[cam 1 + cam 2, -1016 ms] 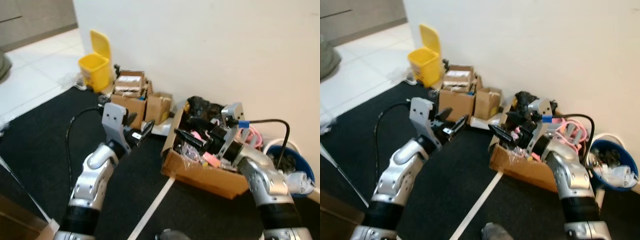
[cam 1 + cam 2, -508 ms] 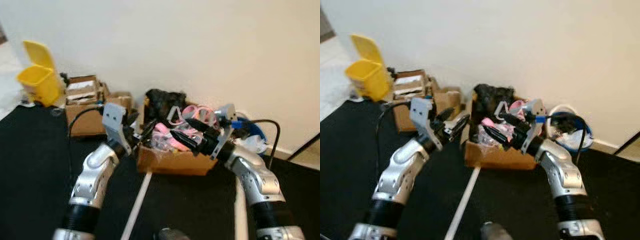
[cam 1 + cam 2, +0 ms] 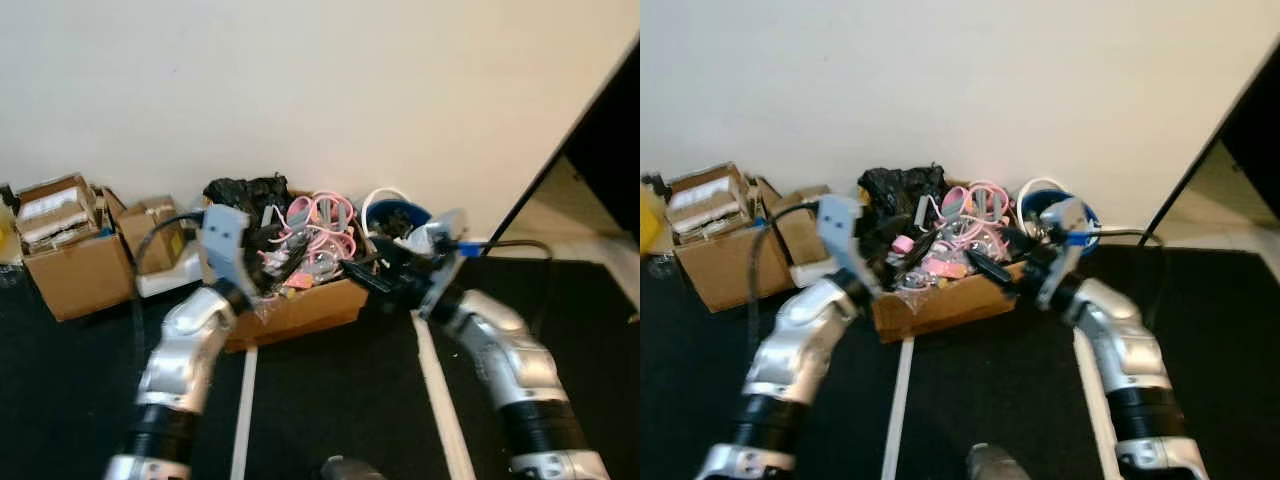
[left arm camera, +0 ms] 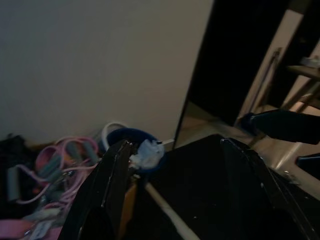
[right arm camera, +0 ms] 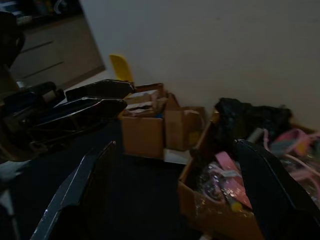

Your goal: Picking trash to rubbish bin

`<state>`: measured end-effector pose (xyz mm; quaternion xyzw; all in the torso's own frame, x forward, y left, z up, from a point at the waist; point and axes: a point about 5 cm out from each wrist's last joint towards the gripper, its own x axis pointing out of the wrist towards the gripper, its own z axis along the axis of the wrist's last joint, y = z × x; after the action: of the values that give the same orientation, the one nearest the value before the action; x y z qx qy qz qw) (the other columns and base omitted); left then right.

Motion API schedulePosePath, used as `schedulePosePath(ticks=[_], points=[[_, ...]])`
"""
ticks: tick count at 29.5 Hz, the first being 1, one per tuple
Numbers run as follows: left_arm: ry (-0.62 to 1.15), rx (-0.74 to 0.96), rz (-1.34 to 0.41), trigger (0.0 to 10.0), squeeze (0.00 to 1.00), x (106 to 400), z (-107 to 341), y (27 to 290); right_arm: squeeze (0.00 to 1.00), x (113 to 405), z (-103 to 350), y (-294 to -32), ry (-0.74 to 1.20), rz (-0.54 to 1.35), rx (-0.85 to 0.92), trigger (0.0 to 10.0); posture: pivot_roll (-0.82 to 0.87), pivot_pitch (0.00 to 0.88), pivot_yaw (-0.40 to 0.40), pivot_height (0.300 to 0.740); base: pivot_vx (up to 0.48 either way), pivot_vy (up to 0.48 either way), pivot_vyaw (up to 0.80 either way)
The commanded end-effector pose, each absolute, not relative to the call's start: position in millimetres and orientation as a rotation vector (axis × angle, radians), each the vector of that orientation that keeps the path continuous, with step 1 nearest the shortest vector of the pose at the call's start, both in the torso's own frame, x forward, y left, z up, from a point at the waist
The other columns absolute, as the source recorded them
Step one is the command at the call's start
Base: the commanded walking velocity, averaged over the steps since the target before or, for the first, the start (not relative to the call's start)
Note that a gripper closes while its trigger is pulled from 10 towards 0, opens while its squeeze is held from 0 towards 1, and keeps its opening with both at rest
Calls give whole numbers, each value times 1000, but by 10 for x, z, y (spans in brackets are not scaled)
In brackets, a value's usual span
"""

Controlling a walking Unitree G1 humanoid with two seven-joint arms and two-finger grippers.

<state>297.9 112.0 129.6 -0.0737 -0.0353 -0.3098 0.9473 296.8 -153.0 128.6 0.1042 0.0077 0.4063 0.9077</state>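
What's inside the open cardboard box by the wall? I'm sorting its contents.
The open cardboard box holds pink looped cords, a crumpled black bag and small pink items. Anything underneath is hidden.

Left gripper hanging spread open in front of the cardboard box. Blue bin sitting against pale wall, white trash inside; pink cords lying beside it.

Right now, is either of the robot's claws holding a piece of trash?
No: the left gripper and the right gripper both have their fingers spread apart with nothing between them, in front of the cardboard box.
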Motion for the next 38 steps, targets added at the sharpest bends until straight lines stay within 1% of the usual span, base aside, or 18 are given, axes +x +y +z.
schedulePosePath(ticks=[1,3,6,38], points=[[-64,-146,-635,10000,0,2975,1269,1128,0,2957,1268,-1530,13,840,225,10000,-70,0,-43,740,0,0,-800],[-66,-140,-646,10000,0,2974,1269,1121,0,2960,1269,-1531,10,835,239,10000,-69,0,-43,740,0,0,-800],[-64,-139,-652,10000,0,2976,1266,1115,0,2964,1277,-1534,-3,830,228,10000,-67,0,-43,740,0,-351,0],[-66,-145,-668,10000,0,2977,1258,1107,0,2961,1273,-1532,-7,831,218,10000,-69,0,-44,740,0,-457,0]])
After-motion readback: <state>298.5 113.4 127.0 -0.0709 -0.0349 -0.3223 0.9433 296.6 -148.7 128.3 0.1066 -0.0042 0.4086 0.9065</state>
